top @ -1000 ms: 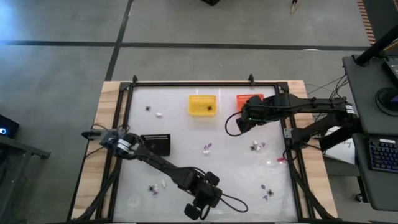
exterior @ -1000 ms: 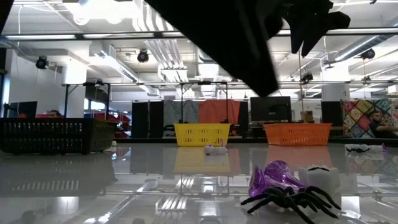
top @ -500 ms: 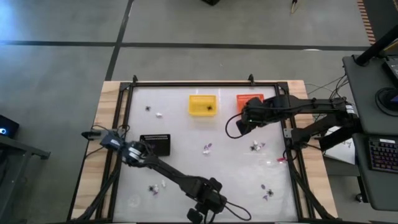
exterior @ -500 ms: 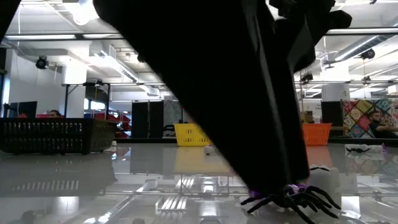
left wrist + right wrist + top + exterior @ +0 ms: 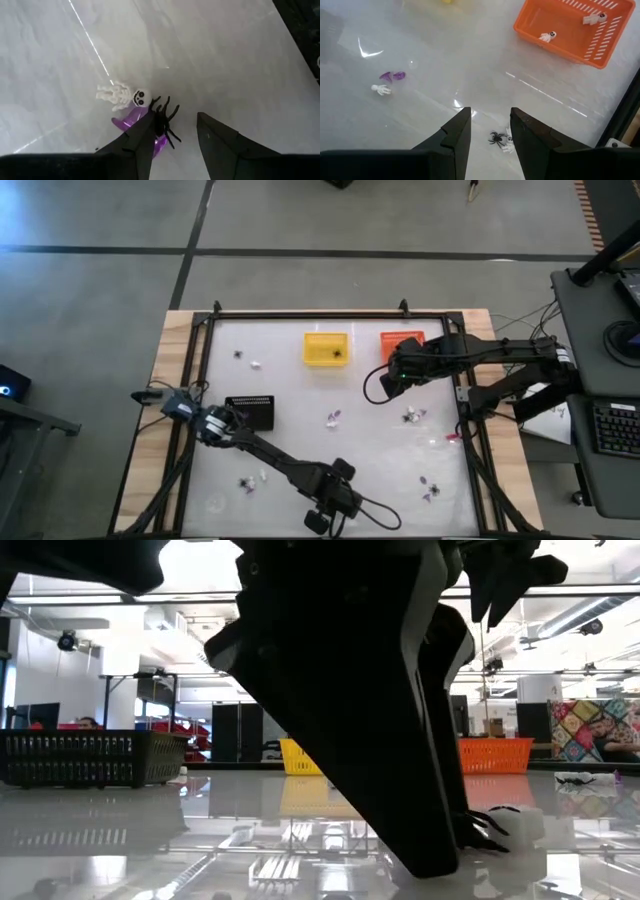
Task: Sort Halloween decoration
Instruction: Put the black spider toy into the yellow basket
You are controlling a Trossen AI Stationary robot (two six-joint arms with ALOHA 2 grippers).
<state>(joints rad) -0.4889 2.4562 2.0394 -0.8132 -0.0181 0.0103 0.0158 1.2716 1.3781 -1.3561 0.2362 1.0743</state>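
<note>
Left gripper (image 5: 172, 137) low at bottom centre, fingers apart around a black spider (image 5: 162, 119). Right gripper (image 5: 490, 131) upper right, fingers apart, empty.

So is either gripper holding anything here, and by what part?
Nothing is held. The left gripper stands open around the black spider; the right gripper is open and empty.

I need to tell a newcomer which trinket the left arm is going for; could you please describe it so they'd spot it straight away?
Look at the table's near edge, where the left gripper stands open. Between its fingers lies a black spider, touching a purple trinket and beside a white skeleton; it is the only black, many-legged piece there.
</note>
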